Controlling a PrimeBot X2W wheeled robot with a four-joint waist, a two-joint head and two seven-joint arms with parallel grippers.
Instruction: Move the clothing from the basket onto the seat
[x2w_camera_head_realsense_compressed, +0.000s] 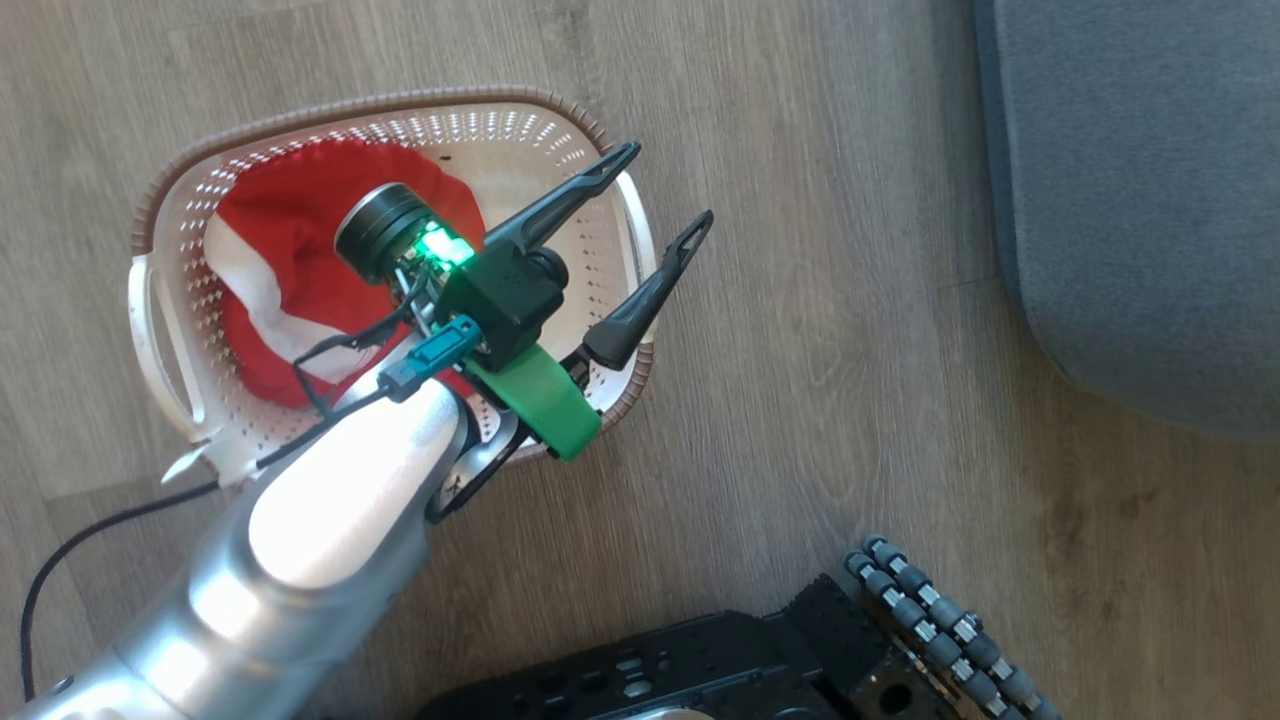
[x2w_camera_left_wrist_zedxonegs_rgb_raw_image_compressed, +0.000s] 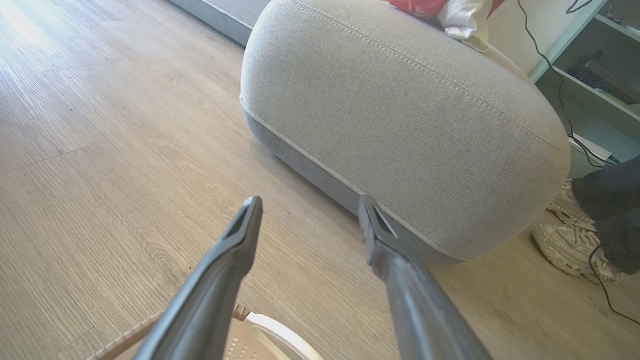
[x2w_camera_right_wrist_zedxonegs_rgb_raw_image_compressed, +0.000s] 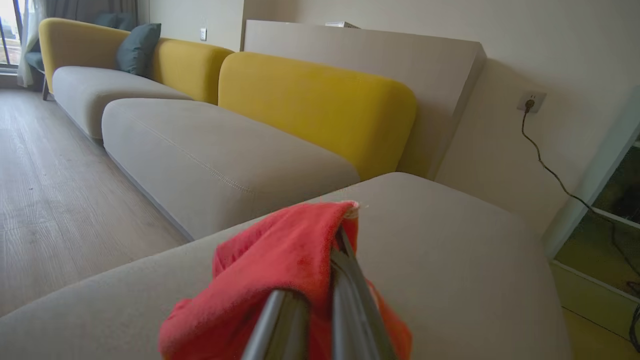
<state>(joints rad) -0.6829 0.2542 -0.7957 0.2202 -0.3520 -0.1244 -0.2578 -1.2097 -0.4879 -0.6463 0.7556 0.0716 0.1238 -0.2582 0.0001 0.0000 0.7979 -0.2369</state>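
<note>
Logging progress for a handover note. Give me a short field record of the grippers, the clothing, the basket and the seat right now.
left gripper: open, empty, over one end of the basket
right gripper: shut on a red garment, above the seat
basket: on the floor, red and white clothing inside
task: not finished
</note>
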